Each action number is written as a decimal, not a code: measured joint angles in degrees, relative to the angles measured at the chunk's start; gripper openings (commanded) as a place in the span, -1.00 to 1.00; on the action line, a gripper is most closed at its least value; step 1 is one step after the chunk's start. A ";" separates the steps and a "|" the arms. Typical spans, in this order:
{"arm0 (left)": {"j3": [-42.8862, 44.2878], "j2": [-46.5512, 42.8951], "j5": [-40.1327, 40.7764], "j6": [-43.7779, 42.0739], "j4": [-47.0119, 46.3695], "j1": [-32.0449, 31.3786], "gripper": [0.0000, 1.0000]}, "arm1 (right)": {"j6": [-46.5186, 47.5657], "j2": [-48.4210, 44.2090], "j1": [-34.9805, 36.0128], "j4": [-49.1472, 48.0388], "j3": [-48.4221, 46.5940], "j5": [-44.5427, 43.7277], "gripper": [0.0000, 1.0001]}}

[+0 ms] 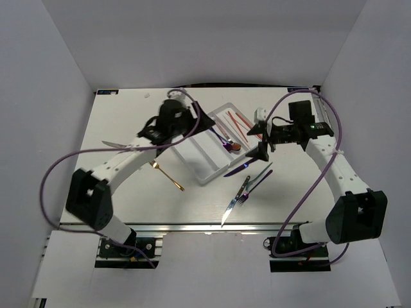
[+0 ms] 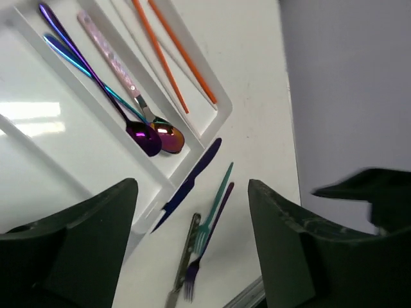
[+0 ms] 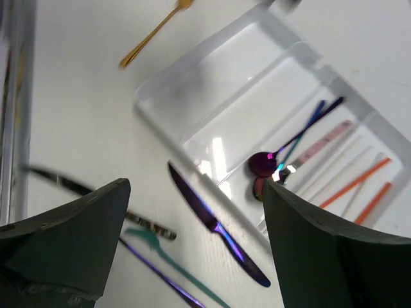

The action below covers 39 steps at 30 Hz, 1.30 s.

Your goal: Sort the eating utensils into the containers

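Near edge of the table: a silver-bladed, dark-handled table knife (image 1: 230, 208) lies flat. Its handle end is against a teal fork (image 2: 217, 204) and a purple fork (image 2: 207, 247), which lie side by side.

Beyond them, an iridescent purple-blue knife (image 1: 239, 169) lies just beside the near wall of the white plastic cutlery tray (image 1: 198, 156). Contact cannot be told. A thin gold fork (image 1: 168, 175) lies alone left of the tray. A silvery blade (image 1: 110, 142) pokes out from under the left arm, probably another knife.

Right gripper (image 1: 262, 151): jaws wide apart, empty, above the purple-blue knife.
Left gripper (image 2: 191, 185): jaws apart, nothing between, over the tray.

In the tray: iridescent spoons (image 2: 155, 136) with purple and reddish bowls share one compartment. Two red-orange chopsticks (image 2: 172, 56) are in the farthest one.

Risks:
- A finger coming down on the purple-blue knife may strike the tray wall and shove the tray.
- The teal and purple forks lie so close together that one pinch may drag both.
- Flat, glossy pieces may slip out of a grip.
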<state>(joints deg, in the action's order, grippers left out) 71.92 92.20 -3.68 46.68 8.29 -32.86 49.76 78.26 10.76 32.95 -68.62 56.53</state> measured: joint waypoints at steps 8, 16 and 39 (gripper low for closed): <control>-17.88 -24.15 -14.62 -21.35 1.51 12.66 0.79 | 50.53 7.21 0.87 31.01 4.52 -6.86 0.74; -27.61 -36.09 -11.63 -33.48 7.52 11.96 0.79 | 51.28 8.50 1.25 26.47 5.44 -16.15 0.32; -28.06 -44.76 -8.74 -37.27 8.02 11.98 0.79 | 34.38 15.45 6.95 5.79 12.28 -28.65 0.01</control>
<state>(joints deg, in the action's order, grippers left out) 43.86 47.44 -12.43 9.41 16.32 -20.88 84.14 93.71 17.72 38.74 -56.34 27.88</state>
